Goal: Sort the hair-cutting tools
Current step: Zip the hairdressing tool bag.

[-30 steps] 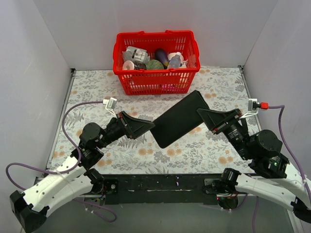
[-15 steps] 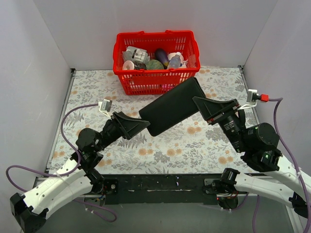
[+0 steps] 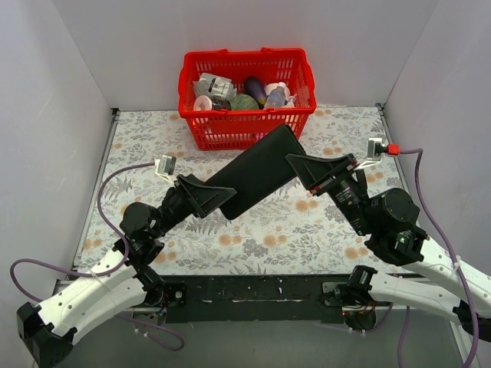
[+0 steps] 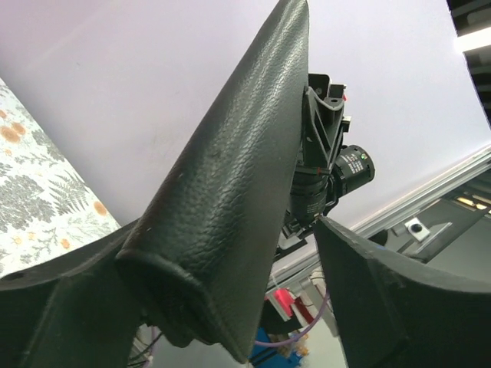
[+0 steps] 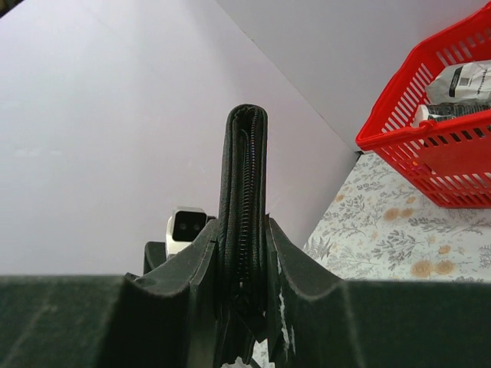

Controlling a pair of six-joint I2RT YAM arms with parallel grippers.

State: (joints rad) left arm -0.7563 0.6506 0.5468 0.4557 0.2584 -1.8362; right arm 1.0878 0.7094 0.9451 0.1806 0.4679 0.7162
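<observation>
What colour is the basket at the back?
The basket is red, clearest from the top view.

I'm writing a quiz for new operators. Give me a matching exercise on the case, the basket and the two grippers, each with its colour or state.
1 case
2 basket
3 left gripper
4 right gripper

a shut on the case's zipped edge
b red, holding small items
c black, held on edge in the air
d open, the case's end between its jaws

Pairs: 1-c, 2-b, 3-d, 4-a
</observation>
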